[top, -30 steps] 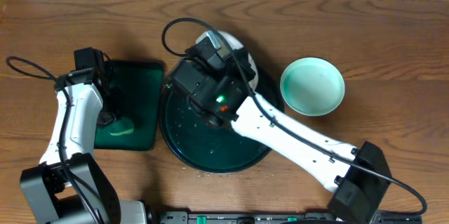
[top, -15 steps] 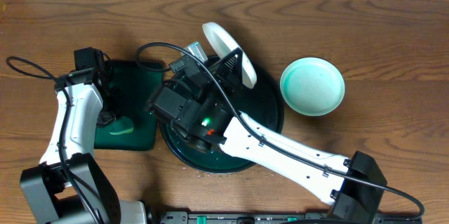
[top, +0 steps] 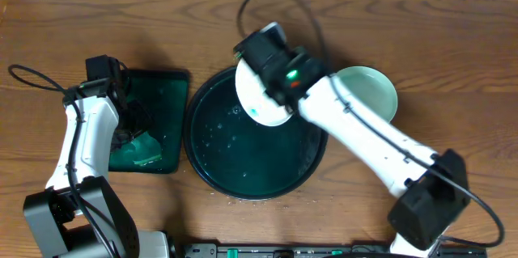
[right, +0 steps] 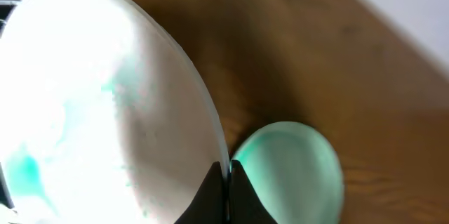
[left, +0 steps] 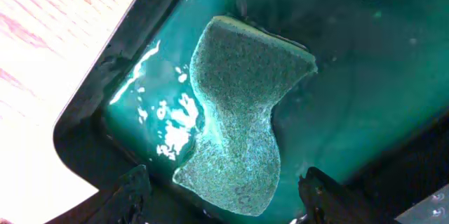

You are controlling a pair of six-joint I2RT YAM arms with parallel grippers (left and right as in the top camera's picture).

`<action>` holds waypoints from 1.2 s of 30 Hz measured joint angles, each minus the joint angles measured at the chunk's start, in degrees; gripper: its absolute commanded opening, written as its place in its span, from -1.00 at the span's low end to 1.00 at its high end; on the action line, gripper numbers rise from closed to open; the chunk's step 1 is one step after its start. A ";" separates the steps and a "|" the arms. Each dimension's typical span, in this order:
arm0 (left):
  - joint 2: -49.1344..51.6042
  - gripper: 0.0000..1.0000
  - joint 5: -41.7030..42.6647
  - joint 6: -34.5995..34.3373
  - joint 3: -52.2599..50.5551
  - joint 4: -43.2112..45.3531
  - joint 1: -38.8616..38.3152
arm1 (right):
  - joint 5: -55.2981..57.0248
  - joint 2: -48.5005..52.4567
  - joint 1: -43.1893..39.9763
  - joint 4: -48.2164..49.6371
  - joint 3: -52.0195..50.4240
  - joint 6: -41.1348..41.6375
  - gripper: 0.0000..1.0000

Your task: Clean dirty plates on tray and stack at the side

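My right gripper [right: 226, 176] is shut on the rim of a white plate [top: 257, 100], holding it tilted above the round black tray [top: 212, 161]. Teal smears [right: 24, 171] show on the plate's face. A pale mint-green bowl [top: 374, 100] lies on the table right of the tray, partly behind my right arm; the right wrist view shows this mint bowl [right: 295, 171] past the fingertips. My left gripper [left: 226, 178] stands open over the dark green rectangular tray [top: 166, 96], its fingers either side of a green sponge [left: 245, 112] lying in teal liquid.
The rectangular tray sits just left of the black tray, almost touching it. Water drops speckle the black tray's floor. Cables loop above both arms. Bare wood table runs along the back and far right.
My right arm has swung the white plate down from the tray's back edge and turned it face-up over the tray. My left gripper has opened and let go of the sponge.
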 measured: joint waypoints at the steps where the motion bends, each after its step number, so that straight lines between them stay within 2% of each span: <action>1: 0.00 0.41 0.02 0.00 0.00 -0.02 0.00 | -2.32 -0.50 -1.64 0.00 -0.02 0.20 -0.98; 9: 0.00 0.43 0.00 0.00 0.00 -0.02 0.00 | -23.12 -9.64 -24.11 -3.48 0.00 2.32 -0.97; 15: 0.00 0.43 0.02 0.00 0.00 -0.04 0.00 | -32.22 -10.19 -42.53 -6.19 -3.39 3.32 -0.97; 19: 0.00 0.43 0.02 -0.02 0.00 -0.04 0.00 | -33.27 -10.03 -48.81 -3.26 -11.39 3.39 -0.97; 25: 0.00 0.43 0.00 0.00 0.00 -0.04 -0.02 | -34.77 -9.79 -49.70 5.84 -25.81 3.54 -0.97; 27: 0.00 0.44 0.00 0.00 0.00 -0.02 -0.02 | -35.36 -9.73 -49.70 8.31 -29.51 3.56 -0.73; 28: 0.00 0.44 0.02 0.00 0.00 -0.04 0.00 | -35.63 -9.70 -49.70 9.27 -30.73 3.96 -0.42; 33: 0.00 0.43 0.02 0.00 0.00 -0.02 0.00 | -36.13 -9.68 -49.70 9.73 -31.36 4.09 -0.16; 34: 0.00 0.43 0.02 0.00 0.00 -0.04 0.00 | -36.22 -9.68 -49.68 8.90 -31.28 4.22 -0.02; 35: 0.00 0.43 0.00 0.00 0.00 -0.04 0.00 | -36.28 -9.68 -49.57 7.82 -30.97 4.20 0.31; 36: 0.00 0.43 0.02 0.00 0.00 -0.04 0.00 | -36.30 -9.70 -49.29 6.21 -30.21 4.09 0.56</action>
